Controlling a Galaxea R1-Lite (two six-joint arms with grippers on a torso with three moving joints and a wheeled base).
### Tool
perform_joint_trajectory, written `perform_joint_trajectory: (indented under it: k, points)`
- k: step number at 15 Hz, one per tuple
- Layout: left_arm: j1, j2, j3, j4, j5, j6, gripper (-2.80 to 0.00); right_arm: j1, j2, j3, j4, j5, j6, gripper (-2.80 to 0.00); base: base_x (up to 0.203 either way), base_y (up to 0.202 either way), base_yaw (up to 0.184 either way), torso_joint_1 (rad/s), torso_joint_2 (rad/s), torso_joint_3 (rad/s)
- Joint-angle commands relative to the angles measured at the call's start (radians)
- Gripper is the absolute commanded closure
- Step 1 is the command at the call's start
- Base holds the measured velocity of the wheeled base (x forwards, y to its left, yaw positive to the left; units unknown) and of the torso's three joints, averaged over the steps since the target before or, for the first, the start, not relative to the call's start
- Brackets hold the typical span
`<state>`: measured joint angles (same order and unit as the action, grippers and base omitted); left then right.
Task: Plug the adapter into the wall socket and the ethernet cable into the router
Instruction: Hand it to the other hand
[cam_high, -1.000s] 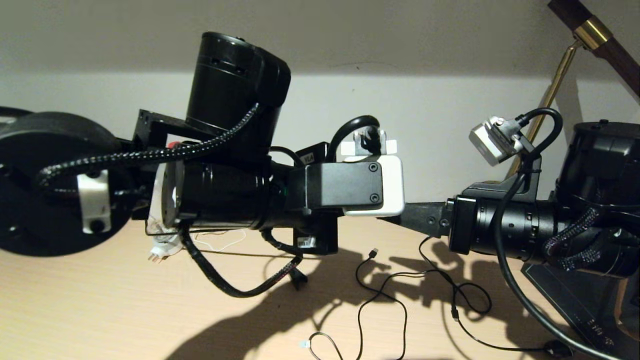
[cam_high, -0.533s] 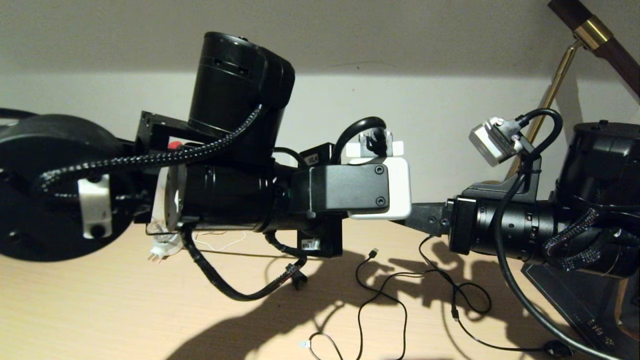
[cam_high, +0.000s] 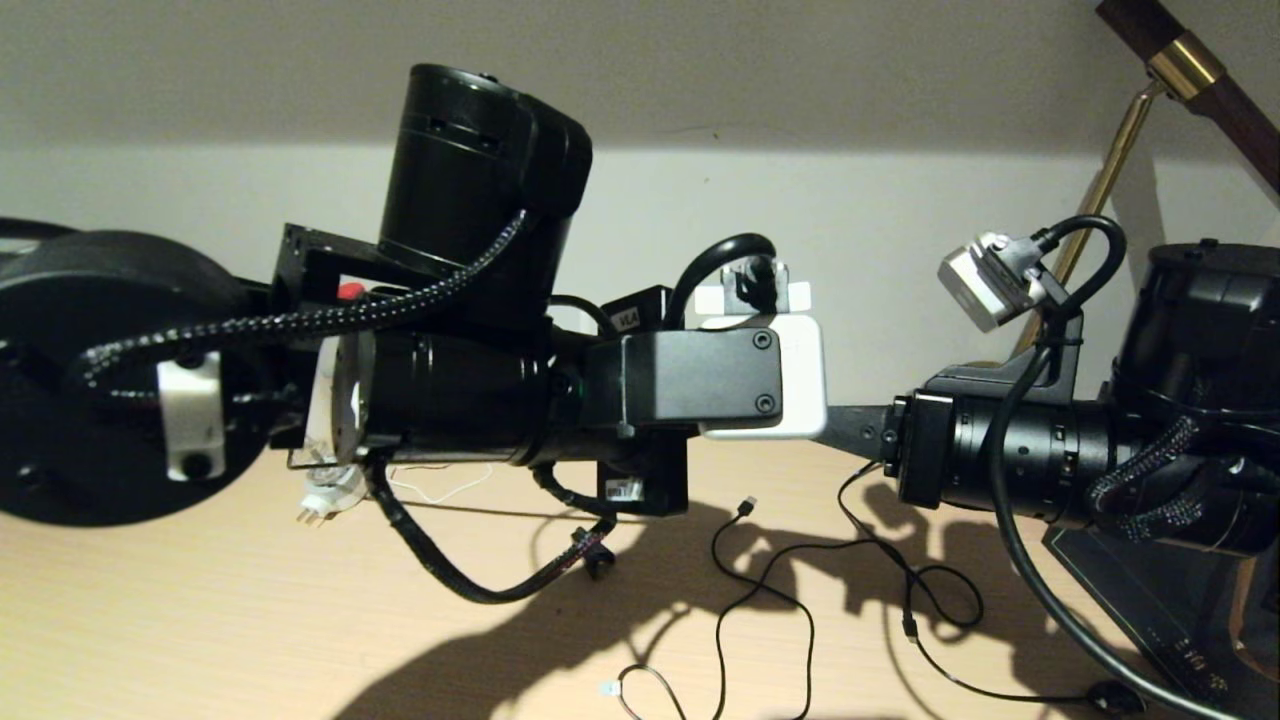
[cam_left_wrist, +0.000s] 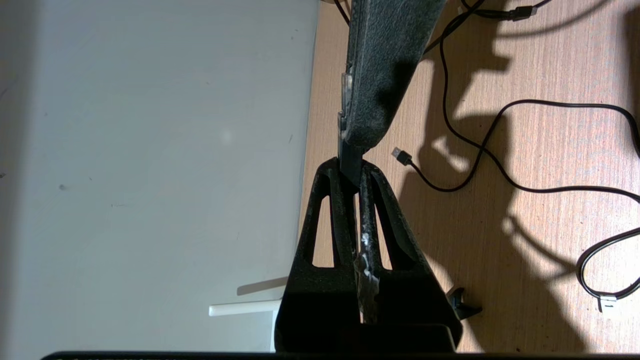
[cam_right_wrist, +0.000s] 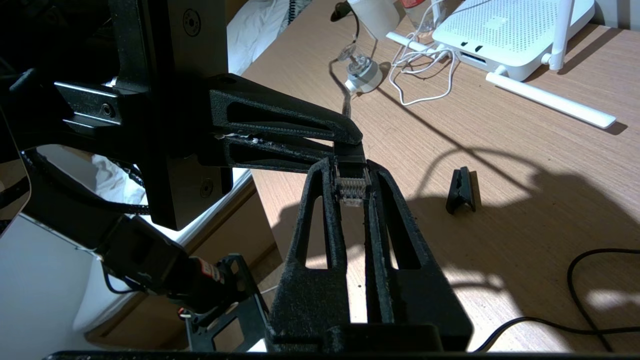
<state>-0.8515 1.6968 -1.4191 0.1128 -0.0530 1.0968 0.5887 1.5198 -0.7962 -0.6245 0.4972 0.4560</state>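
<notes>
The ethernet cable's clear clip connector (cam_right_wrist: 353, 189) hangs above the desk between the tips of my right gripper (cam_right_wrist: 352, 176), which is shut on it. My left gripper (cam_right_wrist: 348, 146) reaches in from the side and is shut on the black boot just behind that connector. The left wrist view shows my left gripper (cam_left_wrist: 352, 171) pinching that black boot, with a right finger (cam_left_wrist: 385, 75) above it. In the head view the two arms meet at mid-frame behind the white wrist camera (cam_high: 800, 380). The white router (cam_right_wrist: 505, 30) lies flat with its antennas spread. The wall socket is out of view.
A round white pronged base with a clear bulb (cam_right_wrist: 362, 75) and a loose white cord (cam_right_wrist: 425, 75) lie near the router. A small black clip (cam_right_wrist: 462, 190) and thin black USB cables (cam_high: 760, 580) lie on the wooden desk (cam_high: 200, 620). A dark panel (cam_high: 1150, 600) sits front right.
My left arm has edged a little to the right, toward the right gripper. The right arm has barely shifted. My right gripper has closed; my left is still shut.
</notes>
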Motion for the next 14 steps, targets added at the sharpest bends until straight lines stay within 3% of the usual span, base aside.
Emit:
perform_joint_trajectory:
  k: [1, 9, 10, 14]
  points:
    - [-0.004, 0.0, 0.003, -0.002, -0.001, 0.006, 0.0, 0.0, -0.001, 0.0, -0.004, 0.003, 0.003, 0.0, 0.0, 0.0, 0.0, 0.0, 0.0, 0.0]
    - [-0.015, 0.0, 0.017, -0.004, -0.001, 0.005, 0.0, 0.0, -0.004, 0.003, -0.004, 0.0, 0.01, 0.0, 0.0, 0.0, 0.0, 0.0, 0.0, 0.0]
    - [-0.016, -0.002, 0.017, -0.003, -0.001, 0.003, -2.8, 0.001, -0.006, 0.004, -0.004, -0.008, 0.01, 0.0, 0.0, 0.0, 0.0, 0.0, 0.0, 0.0]
    - [-0.016, -0.007, 0.036, -0.077, 0.0, 0.003, -2.8, 0.002, -0.016, 0.008, -0.003, -0.051, 0.053, 0.0, 0.0, 0.0, 0.0, 0.0, 0.0, 0.0]
